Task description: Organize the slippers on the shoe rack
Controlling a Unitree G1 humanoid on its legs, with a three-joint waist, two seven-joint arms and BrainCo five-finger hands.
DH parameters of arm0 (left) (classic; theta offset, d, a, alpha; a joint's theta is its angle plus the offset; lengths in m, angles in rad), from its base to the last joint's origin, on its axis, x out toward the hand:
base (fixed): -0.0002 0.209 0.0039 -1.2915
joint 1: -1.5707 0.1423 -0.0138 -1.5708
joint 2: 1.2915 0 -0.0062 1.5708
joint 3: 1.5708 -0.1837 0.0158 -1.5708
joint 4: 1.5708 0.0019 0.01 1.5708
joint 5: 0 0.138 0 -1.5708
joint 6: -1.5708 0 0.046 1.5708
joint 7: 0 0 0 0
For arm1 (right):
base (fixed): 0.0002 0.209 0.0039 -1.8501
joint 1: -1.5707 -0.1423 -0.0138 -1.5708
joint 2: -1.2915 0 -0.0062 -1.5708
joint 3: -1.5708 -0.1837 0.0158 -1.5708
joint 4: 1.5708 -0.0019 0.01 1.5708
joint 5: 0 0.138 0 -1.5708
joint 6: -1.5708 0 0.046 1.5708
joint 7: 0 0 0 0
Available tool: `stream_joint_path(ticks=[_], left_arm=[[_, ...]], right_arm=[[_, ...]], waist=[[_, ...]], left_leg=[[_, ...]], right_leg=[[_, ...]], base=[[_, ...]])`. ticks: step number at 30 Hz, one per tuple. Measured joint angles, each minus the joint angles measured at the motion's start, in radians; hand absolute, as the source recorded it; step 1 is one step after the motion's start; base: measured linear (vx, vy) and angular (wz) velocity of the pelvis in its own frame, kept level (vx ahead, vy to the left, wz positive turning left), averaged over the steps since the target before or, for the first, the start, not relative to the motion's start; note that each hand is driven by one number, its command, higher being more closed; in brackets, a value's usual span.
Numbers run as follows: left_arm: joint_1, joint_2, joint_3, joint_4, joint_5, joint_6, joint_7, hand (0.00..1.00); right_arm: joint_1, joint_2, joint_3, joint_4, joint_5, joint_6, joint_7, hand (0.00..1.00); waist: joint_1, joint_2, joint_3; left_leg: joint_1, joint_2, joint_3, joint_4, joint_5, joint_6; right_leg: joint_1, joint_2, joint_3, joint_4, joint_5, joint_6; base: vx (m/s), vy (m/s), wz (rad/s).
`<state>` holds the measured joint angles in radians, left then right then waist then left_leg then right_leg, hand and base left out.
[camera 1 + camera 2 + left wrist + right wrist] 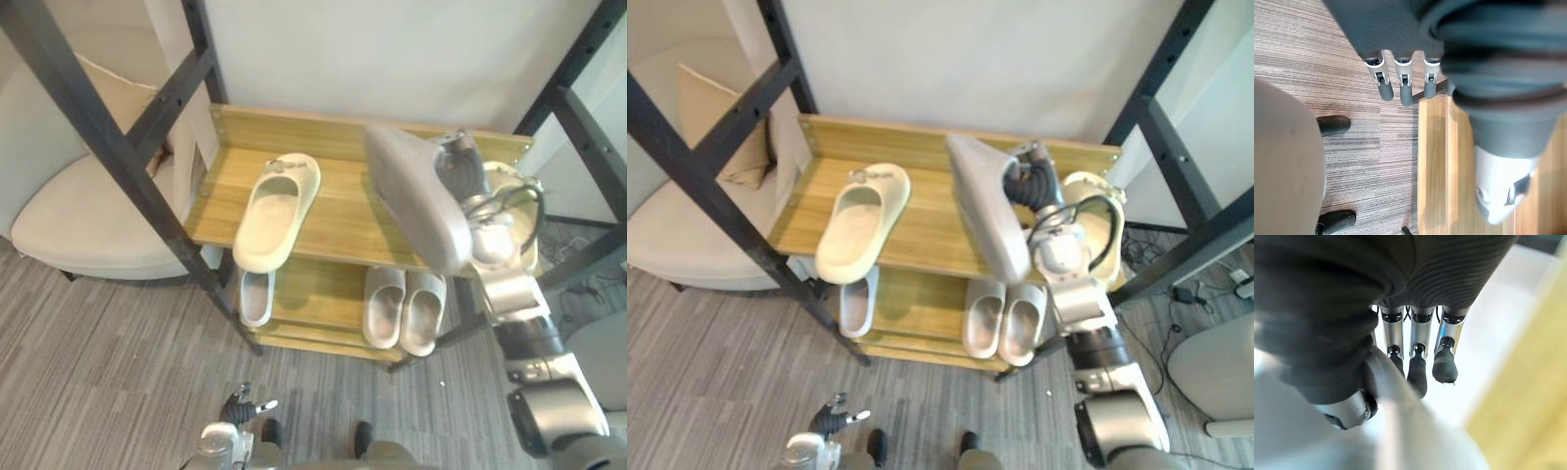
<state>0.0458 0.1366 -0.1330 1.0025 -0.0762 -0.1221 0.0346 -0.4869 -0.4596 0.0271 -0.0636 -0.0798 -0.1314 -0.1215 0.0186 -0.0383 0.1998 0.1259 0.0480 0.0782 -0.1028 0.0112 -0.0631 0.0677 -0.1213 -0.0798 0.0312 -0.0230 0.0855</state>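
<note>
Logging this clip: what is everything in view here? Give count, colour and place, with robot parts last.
shoe rack: one, wooden, against the white wall
left cream slipper: one, cream, lying on the upper shelf's left part
right cream slipper: one, cream, at the upper shelf's right end, partly hidden
grey slipper: one, grey, held on edge above the upper shelf
pale slippers: three, whitish, on the lower shelf, a pair at the right and a single at the left
chair: one, beige, left of the rack
black beams: several, black, slanting on both sides
floor: grey, striped
right robot hand: pinching the grey slipper
left robot hand: fingers straight, empty, low over the floor
</note>
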Motion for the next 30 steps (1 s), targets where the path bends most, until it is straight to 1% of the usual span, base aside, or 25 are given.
stream_joint_path(ticks=[3,5,9,13,18,21,23,25,27,28,29,30], left_arm=[[0.005,-0.003,0.013,0.000,0.015,0.000,0.000,0.00],[0.007,-0.003,0.018,0.000,0.018,0.000,0.000,0.00],[0.017,-0.003,0.018,0.002,0.028,0.000,0.000,0.00],[0.027,-0.004,0.017,0.003,0.035,-0.001,-0.001,0.00],[0.029,-0.004,0.017,0.010,0.035,-0.002,-0.004,0.00],[0.037,-0.007,0.013,0.013,0.036,-0.002,-0.021,0.00],[0.036,-0.006,-0.006,0.015,0.036,-0.003,-0.021,0.00],[0.036,-0.005,-0.014,0.016,0.035,-0.004,-0.021,0.00],[0.036,-0.004,-0.029,0.016,0.035,-0.005,-0.021,0.00],[0.035,-0.002,-0.034,0.015,0.035,-0.005,-0.022,0.00],[0.030,0.002,-0.041,0.015,0.035,-0.006,-0.022,0.00],[0.016,0.005,-0.051,0.015,0.034,-0.008,-0.021,0.00]], right_arm=[[0.058,0.031,-0.030,-0.123,0.001,-0.046,-0.011,1.00],[0.100,0.032,-0.032,-0.165,0.002,-0.064,-0.011,1.00],[0.215,0.078,-0.052,-0.247,0.014,-0.089,0.000,1.00],[0.340,0.113,-0.062,-0.325,0.062,-0.113,0.047,1.00],[0.512,0.135,-0.035,-0.354,0.122,-0.118,0.128,1.00],[0.619,0.157,0.033,-0.353,0.135,-0.116,0.182,1.00],[0.672,0.158,0.069,-0.353,0.141,-0.115,0.207,1.00],[0.709,0.163,0.099,-0.351,0.144,-0.114,0.228,1.00],[0.737,0.175,0.127,-0.346,0.160,-0.114,0.241,1.00],[0.739,0.178,0.135,-0.338,0.160,-0.114,0.244,1.00],[0.738,0.180,0.143,-0.324,0.160,-0.114,0.247,1.00],[0.728,0.177,0.151,-0.297,0.160,-0.111,0.254,1.00]], waist=[[-0.013,0.001,-0.002],[-0.013,0.001,-0.006],[-0.018,0.002,-0.036],[-0.020,0.002,-0.057],[-0.027,0.002,-0.064],[-0.036,0.011,-0.076],[-0.037,0.016,-0.079],[-0.037,0.020,-0.081],[-0.038,0.024,-0.087],[-0.039,0.025,-0.086],[-0.039,0.021,-0.082],[-0.039,0.021,-0.062]], left_leg=[[0.002,0.005,0.003,0.000,0.001,-0.001],[0.003,0.006,0.004,0.000,0.001,-0.002],[0.007,0.007,0.007,0.000,0.002,-0.003],[0.016,0.007,0.014,0.000,0.002,-0.003],[0.033,0.007,0.017,0.000,0.002,-0.003],[0.037,0.003,0.022,0.000,0.000,-0.005],[0.034,0.001,0.022,0.000,-0.005,-0.010],[0.028,0.001,0.023,0.000,-0.009,-0.007],[0.009,0.004,0.025,0.009,-0.010,-0.007],[-0.008,0.002,0.026,0.031,-0.016,-0.012],[-0.035,0.001,0.026,0.082,-0.035,-0.006],[-0.098,0.002,0.022,0.220,-0.093,-0.005]], right_leg=[[0.000,0.002,0.002,0.000,0.000,0.000],[0.000,0.003,0.004,0.000,-0.001,0.001],[0.002,0.004,0.007,0.000,-0.001,0.001],[0.007,0.003,0.013,0.000,-0.001,0.001],[0.019,0.003,0.016,0.000,-0.003,0.003],[0.020,0.002,0.023,0.000,-0.006,0.007],[0.018,0.001,0.023,0.000,-0.009,0.011],[0.010,0.001,0.023,0.002,-0.016,0.019],[-0.033,-0.003,0.031,0.047,-0.036,0.017],[-0.051,-0.006,0.034,0.079,-0.042,0.010],[-0.070,-0.011,0.034,0.112,-0.053,0.008],[-0.093,-0.016,0.035,0.179,-0.076,0.003]], base=[[-0.03,-0.015,-0.02],[-0.02,-0.010,-0.02],[0.00,-0.001,-0.01],[-0.02,-0.002,-0.05],[-0.03,-0.003,-0.01],[-0.04,0.002,-0.05],[-0.02,0.006,-0.01],[-0.02,0.002,0.01],[-0.01,-0.007,-0.03],[0.00,0.000,0.00],[0.00,0.000,0.00],[0.00,0.000,0.00]])
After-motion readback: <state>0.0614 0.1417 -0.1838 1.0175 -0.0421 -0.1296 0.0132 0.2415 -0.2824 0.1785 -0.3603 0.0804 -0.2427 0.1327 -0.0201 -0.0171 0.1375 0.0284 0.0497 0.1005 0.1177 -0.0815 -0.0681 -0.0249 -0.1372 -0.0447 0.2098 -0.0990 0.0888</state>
